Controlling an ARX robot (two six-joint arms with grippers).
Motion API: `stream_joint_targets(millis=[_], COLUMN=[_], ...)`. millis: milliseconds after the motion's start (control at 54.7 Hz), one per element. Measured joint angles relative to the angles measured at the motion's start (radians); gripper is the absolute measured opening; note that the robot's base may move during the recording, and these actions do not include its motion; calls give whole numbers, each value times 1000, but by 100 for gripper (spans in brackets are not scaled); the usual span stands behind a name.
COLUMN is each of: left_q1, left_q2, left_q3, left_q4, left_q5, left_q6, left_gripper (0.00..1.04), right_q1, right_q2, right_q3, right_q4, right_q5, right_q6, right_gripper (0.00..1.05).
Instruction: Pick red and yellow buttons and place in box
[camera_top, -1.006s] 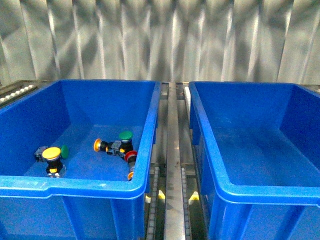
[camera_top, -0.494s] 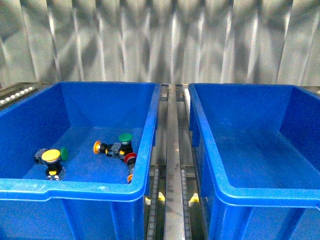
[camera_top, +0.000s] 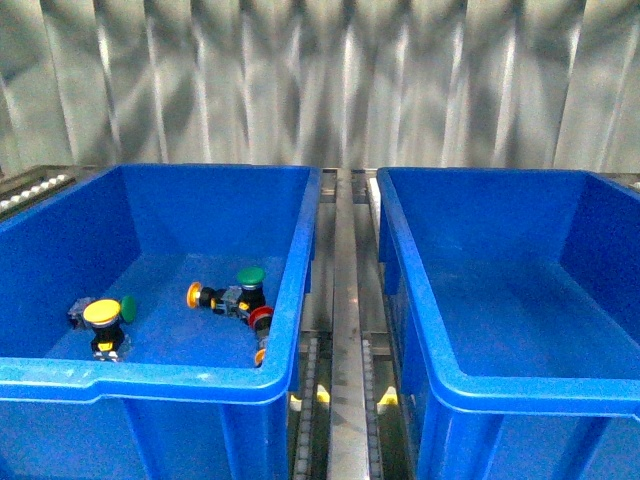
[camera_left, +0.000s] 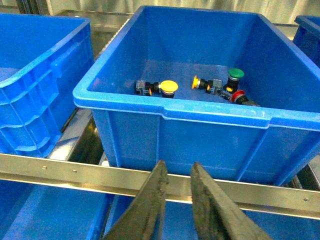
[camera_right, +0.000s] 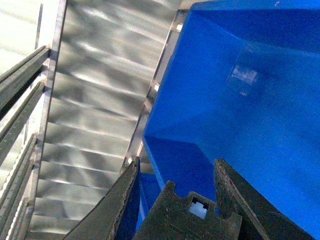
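Inside left bin (camera_top: 150, 378), yellow button (camera_top: 101, 312), red button (camera_top: 262, 316)

Two blue boxes are counted in the front view: the left box (camera_top: 150, 380) and the right box (camera_top: 530, 392). Five buttons are made out in the lower left of the frame: two yellow buttons (camera_top: 101, 312) (camera_top: 194, 293), two green buttons (camera_top: 128, 307) (camera_top: 250, 275) and one red button (camera_top: 262, 316). An orange speck (camera_top: 260, 354) below the red one cannot be classed.
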Motion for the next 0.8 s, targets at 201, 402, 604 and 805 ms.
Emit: stream_joint_targets(millis=[201, 402, 604, 805], left_q1=[0, 0, 0, 0], left_q2=[0, 0, 0, 0], left_q3=[0, 0, 0, 0], left_q4=[0, 0, 0, 0], left_q5=[0, 0, 0, -3], left_q6=[0, 0, 2, 2], left_gripper=[61, 95, 97, 97], right_q1=[8, 6, -26, -69], right_q2=[-6, -19, -51, -76], right_q3=[0, -4, -22, -39], right_q4=[0, -2, -21, -33], right_q5=[3, 2, -10, -44], right_q6=[-45, -66, -60, -42], right_gripper=[37, 37, 37, 36])
